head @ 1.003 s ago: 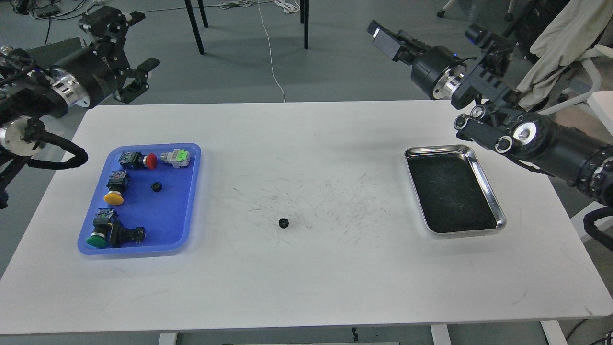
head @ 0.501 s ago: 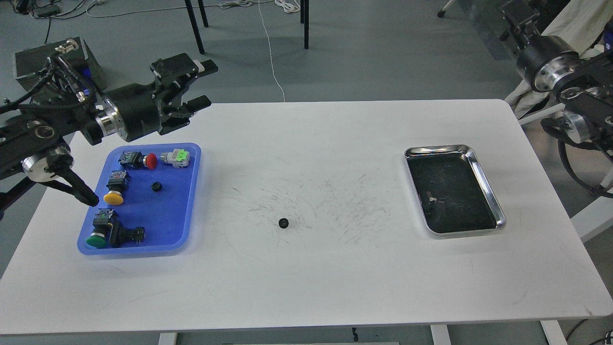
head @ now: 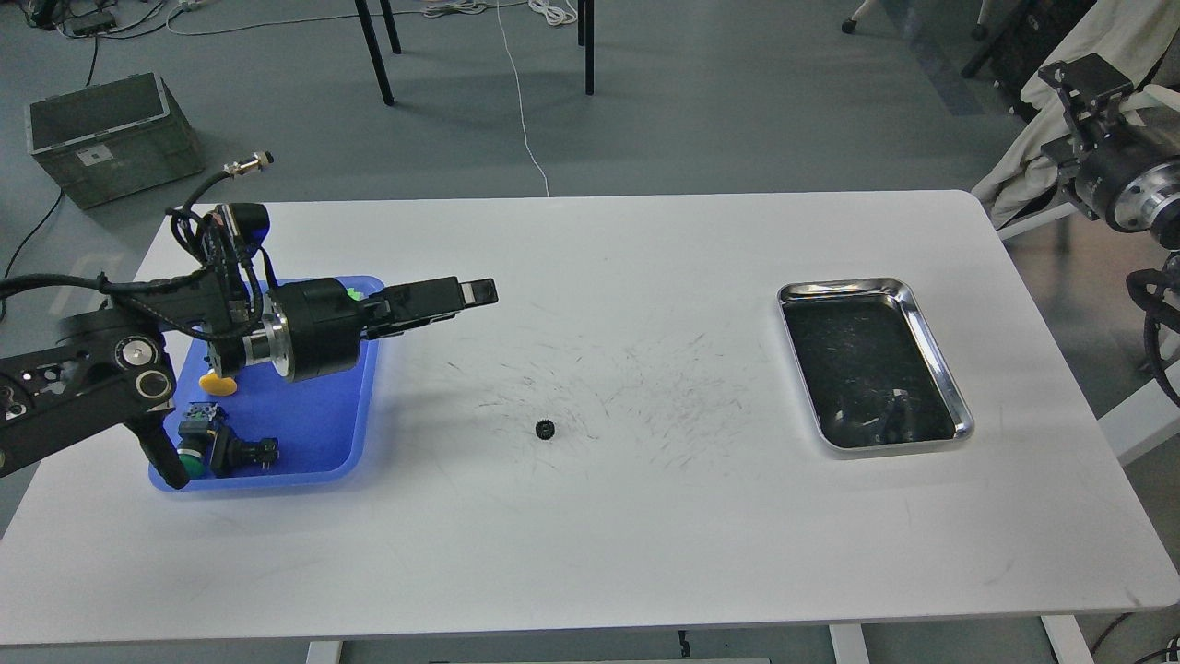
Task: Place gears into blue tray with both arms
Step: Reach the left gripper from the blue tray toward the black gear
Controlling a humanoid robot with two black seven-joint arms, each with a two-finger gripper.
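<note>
Black left gripper [head: 466, 297] has swung down from upper left to centre-left, now over the blue tray's [head: 318, 443] right rim; fingers look clenched, nothing held. Right gripper [head: 1079, 78] pulled back to upper-right edge, can't tell its fingers. One gear [head: 545, 428] unmoved on white table [head: 645, 553], mid-frame; other hidden behind left arm.

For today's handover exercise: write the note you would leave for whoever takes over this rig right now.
Left gripper: above the table just right of the blue tray, pointing towards the table's middle, holding nothing visible; open or shut cannot be told.
Right gripper: at the upper-right edge; open or shut cannot be told.
Gear: loose on the white table, mid-table, untouched.
Second gear: not visible; the left arm hides much of the tray.
Steel tray: holds no parts.
Left: put the loose gear in the blue tray.
</note>
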